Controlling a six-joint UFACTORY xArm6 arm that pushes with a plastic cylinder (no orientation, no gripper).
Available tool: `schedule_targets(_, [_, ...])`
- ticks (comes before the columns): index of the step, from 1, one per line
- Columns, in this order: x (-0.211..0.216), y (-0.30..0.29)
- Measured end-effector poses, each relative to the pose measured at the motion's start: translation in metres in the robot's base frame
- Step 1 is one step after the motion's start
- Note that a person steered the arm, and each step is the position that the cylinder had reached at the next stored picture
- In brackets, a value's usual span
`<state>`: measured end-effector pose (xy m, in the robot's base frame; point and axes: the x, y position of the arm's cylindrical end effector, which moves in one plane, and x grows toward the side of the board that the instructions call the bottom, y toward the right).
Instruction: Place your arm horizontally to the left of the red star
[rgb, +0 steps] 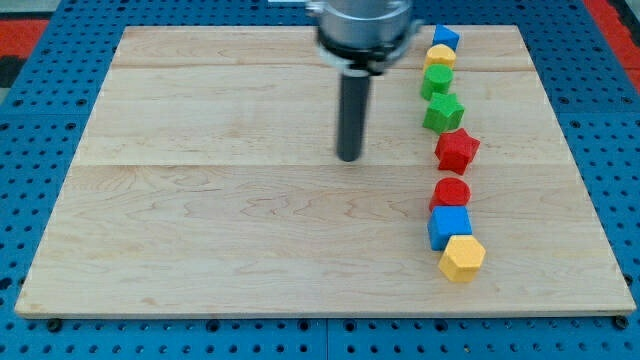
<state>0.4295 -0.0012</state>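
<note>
- A pale wooden board (250, 230) is laid on a blue perforated base (30, 150).
- The red star (457, 150) is seen near the board's right side, matte red with blunt points.
- It sits in a column of blocks: a green star-like block (443, 112) just above it, a red cylinder (451, 192) below.
- My tip (349, 158) is placed well to the view's left of the red star, at roughly its height, apart from every block.
- No claw is fitted, so none can be reported open or closed.
</note>
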Motion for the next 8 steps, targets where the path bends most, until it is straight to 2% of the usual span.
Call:
schedule_targets(1, [-0.001,-0.083])
schedule_targets(2, [-0.059,-0.117])
schedule_targets(3, [-0.076,-0.048])
schedule_targets(4, [-0.019,-0.001])
schedule_targets(5, [0.034,-0.04])
schedule_targets(6, [0.028,-0.116])
schedule_targets(7, [-0.012,-0.181])
schedule_targets(8, [-0.037,-0.151])
